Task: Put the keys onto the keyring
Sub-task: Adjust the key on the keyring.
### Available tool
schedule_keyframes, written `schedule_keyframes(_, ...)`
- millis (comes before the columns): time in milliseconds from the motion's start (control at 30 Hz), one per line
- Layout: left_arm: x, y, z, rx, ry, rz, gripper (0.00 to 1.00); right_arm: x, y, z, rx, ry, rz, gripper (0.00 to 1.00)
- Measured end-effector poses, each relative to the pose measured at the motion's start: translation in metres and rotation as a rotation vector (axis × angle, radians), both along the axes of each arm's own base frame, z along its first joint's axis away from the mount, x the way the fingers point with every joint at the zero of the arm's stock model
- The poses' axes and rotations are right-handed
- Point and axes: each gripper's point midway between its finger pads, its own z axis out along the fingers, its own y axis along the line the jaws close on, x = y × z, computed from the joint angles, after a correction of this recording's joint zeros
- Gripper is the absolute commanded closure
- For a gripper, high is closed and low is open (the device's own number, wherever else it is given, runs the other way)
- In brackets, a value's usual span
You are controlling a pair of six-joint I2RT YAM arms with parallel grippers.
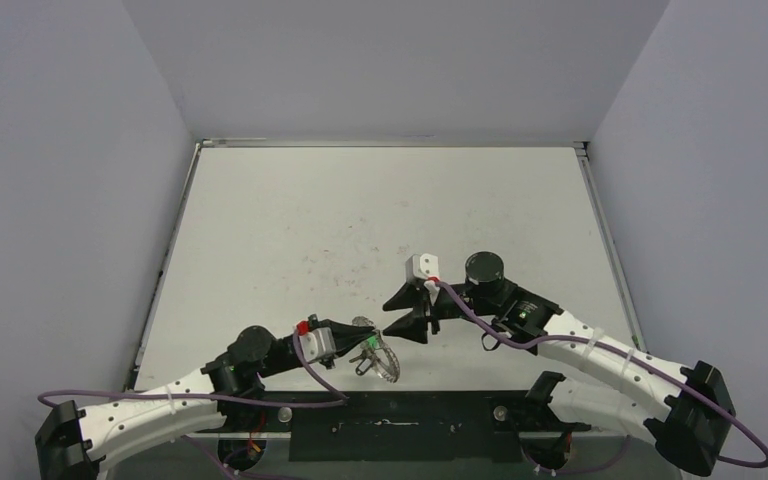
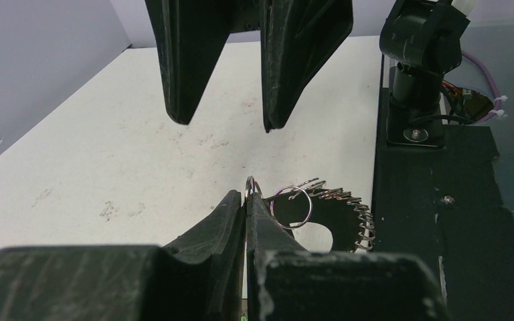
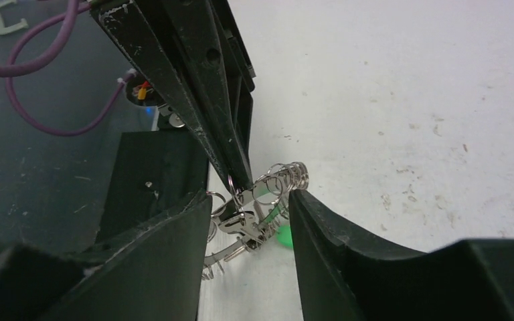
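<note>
**Q:** Nearest the lens, left wrist cam?
**A:** Left gripper (image 2: 246, 199), own fingers at the bottom of view. Jaws pinched tight, with a thin wire edge of the keyring (image 2: 360, 215) showing between the tips. The rest of the lacy rim fans out to the right of the tips, tilted.

**Q:** Anything on the rim?
**A:** One small ring (image 2: 292, 207) overlaps it, just beside the tips. Threaded or only resting, can't tell.

**Q:** Other hand?
**A:** Right gripper (image 2: 226, 124) comes in from the top of view, beyond the keyring. Jaws moderately apart, nothing between them. No contact w/ the keyring seen here.

**Q:** Right wrist cam?
**A:** Its two fingers frame the cluster. Green key (image 3: 282, 235) is low in view and silver key (image 3: 241, 225) is just left of it. Both are below the left gripper's tips. Whether either key is on the keyring, can't tell; too tangled.

**Q:** Position from overhead?
**A:** Keyring is over the near part of the table (image 1: 360, 220), left of centre, close to the black plate (image 1: 390, 425) where the arms mount. Right gripper's tips are just beyond it, arm reaching in from the right.
</note>
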Motion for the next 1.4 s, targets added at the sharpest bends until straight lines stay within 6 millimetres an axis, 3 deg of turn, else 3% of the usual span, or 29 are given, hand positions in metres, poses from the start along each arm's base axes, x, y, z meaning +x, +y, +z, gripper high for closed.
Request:
schedule_keyframes(100,-0.002,0.000,0.002,-0.008,-0.006,-0.013,1.00,-0.006,0.005,-0.006,-0.005,0.026,0.053,0.67)
schedule_keyframes(300,-0.004,0.000,0.008,-0.026,-0.016,-0.021,1.00,-0.014,0.010,-0.022,-0.041,0.082,0.113,0.68)
schedule_keyframes(433,-0.005,0.000,0.008,-0.026,-0.016,-0.027,1.00,-0.017,0.012,-0.029,-0.057,0.100,0.127,0.79)
schedule_keyframes(667,-0.006,0.000,0.009,-0.029,-0.018,-0.030,1.00,-0.019,0.013,-0.030,-0.060,0.106,0.132,0.80)
schedule_keyframes(800,-0.006,0.000,0.009,-0.029,-0.017,-0.029,1.00,-0.019,0.014,-0.030,-0.058,0.108,0.131,1.00)
schedule_keyframes(1100,-0.006,0.001,0.010,-0.034,-0.019,-0.030,1.00,-0.016,0.014,-0.027,-0.053,0.093,0.105,1.00)
schedule_keyframes(1233,-0.007,0.002,0.011,-0.033,-0.021,-0.030,0.88,-0.016,0.012,-0.026,-0.080,0.086,0.096,1.00)
schedule_keyframes(1400,-0.006,0.005,0.014,-0.015,-0.024,-0.019,0.81,-0.009,0.006,-0.025,-0.166,0.071,0.060,1.00)
